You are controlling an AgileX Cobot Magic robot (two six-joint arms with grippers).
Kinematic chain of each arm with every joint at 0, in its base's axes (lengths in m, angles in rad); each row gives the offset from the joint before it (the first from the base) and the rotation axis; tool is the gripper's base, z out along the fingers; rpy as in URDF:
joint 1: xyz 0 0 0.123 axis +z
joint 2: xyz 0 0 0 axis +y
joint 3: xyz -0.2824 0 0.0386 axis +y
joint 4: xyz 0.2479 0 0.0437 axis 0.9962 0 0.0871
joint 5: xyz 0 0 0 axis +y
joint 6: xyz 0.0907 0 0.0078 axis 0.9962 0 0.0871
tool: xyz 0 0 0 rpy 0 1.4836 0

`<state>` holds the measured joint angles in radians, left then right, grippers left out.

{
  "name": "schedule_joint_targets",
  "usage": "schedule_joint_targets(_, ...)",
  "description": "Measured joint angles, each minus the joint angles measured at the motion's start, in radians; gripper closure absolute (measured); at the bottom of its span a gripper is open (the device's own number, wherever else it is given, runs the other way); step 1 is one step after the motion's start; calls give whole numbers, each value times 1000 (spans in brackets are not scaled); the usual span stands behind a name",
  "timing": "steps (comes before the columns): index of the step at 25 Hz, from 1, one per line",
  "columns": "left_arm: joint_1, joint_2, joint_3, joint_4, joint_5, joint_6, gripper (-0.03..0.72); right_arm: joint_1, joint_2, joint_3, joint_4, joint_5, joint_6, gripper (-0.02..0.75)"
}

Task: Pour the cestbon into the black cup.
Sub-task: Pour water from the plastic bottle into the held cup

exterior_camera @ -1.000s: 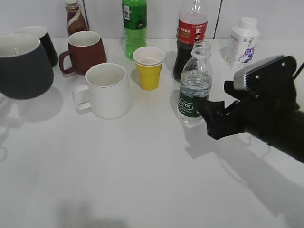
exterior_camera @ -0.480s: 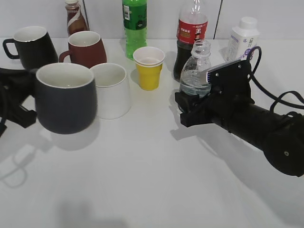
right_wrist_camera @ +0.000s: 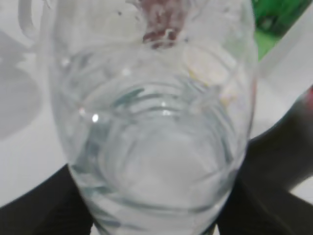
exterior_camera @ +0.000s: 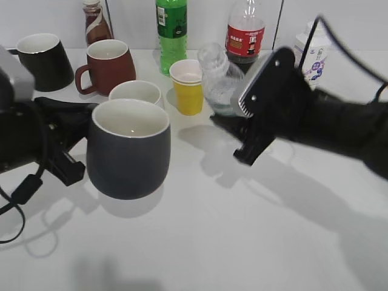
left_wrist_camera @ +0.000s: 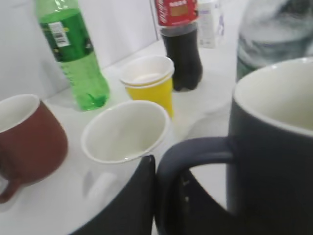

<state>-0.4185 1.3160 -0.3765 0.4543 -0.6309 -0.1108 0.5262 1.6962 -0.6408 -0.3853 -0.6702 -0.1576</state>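
The black cup (exterior_camera: 127, 151), a large charcoal-grey mug with a white inside, is held up off the table at the centre left. My left gripper (exterior_camera: 71, 159) is shut on its loop handle (left_wrist_camera: 193, 152); the fingers (left_wrist_camera: 166, 196) pinch the handle in the left wrist view. The inside that shows looks empty. My right gripper (exterior_camera: 236, 124) is shut on the cestbon (exterior_camera: 221, 82) and holds it lifted and tilted left. Its open mouth points up-left, to the right of the cup and behind it. The clear bottle fills the right wrist view (right_wrist_camera: 156, 147), and its green label is hidden.
A white mug (exterior_camera: 136, 92) stands just behind the black cup. A yellow paper cup (exterior_camera: 189, 85) stands beside the bottle. A reddish-brown mug (exterior_camera: 109, 63), a small black mug (exterior_camera: 42, 57), a green soda bottle (exterior_camera: 171, 30), a cola bottle (exterior_camera: 245, 33) and a white bottle (exterior_camera: 312, 57) line the back.
My left gripper has carried the black cup from the far left to the centre left. My right gripper has shut on the cestbon, lifted it and tilted it left.
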Motion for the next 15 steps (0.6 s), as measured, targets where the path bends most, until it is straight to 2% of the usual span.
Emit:
schedule_joint_targets(4,-33,1,-31,1,70,0,643,0,-76,-50,-10,92,-171,273)
schedule_joint_targets(9,-43,1,-52,15,80,-2,643,3,-113,-93,-11,111,-369,273)
schedule_joint_targets(15,-43,1,-52,49,76,-3,643,73,-113,-121,4,141,-610,273)
